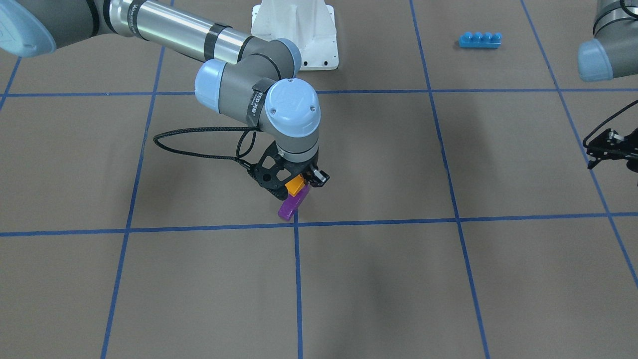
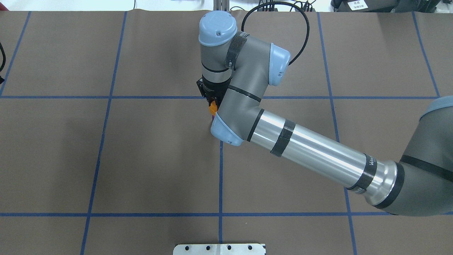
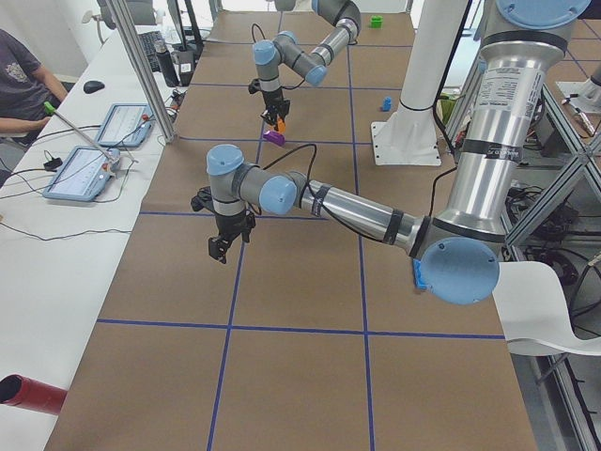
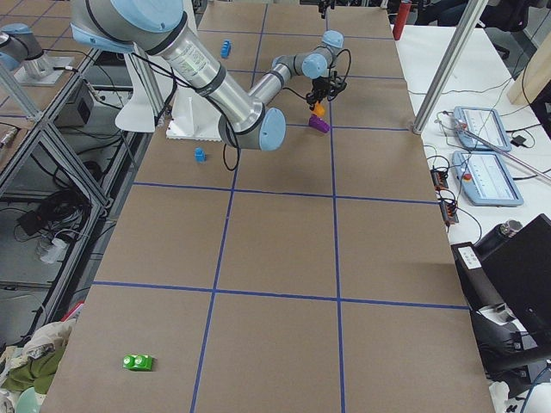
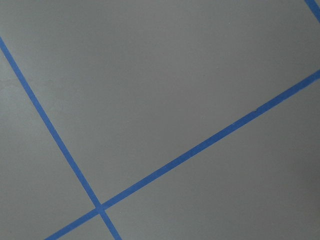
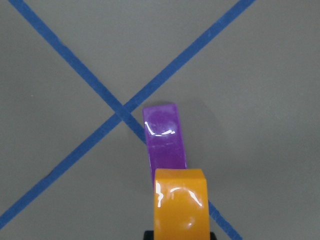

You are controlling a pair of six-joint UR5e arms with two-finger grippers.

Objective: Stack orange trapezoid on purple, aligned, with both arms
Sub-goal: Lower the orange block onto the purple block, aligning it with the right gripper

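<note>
My right gripper (image 1: 295,189) is shut on the orange trapezoid (image 1: 295,185) and holds it over the near end of the purple brick (image 1: 291,206). The purple brick lies on the brown table beside a crossing of blue tape lines. In the right wrist view the orange trapezoid (image 6: 180,202) overlaps the purple brick's (image 6: 164,140) near end, roughly in line with it. I cannot tell whether they touch. Both show small in the overhead view, orange (image 2: 213,105) above a purple sliver (image 2: 211,114). My left gripper (image 1: 598,149) hangs off to the side, empty, and its jaws are open.
A long blue four-stud brick (image 1: 480,40) lies at the back near the white arm mount (image 1: 299,35). A small blue brick (image 4: 200,155) sits by the mount. A green brick (image 4: 138,362) lies far off. Tablets (image 4: 486,163) sit on the side bench.
</note>
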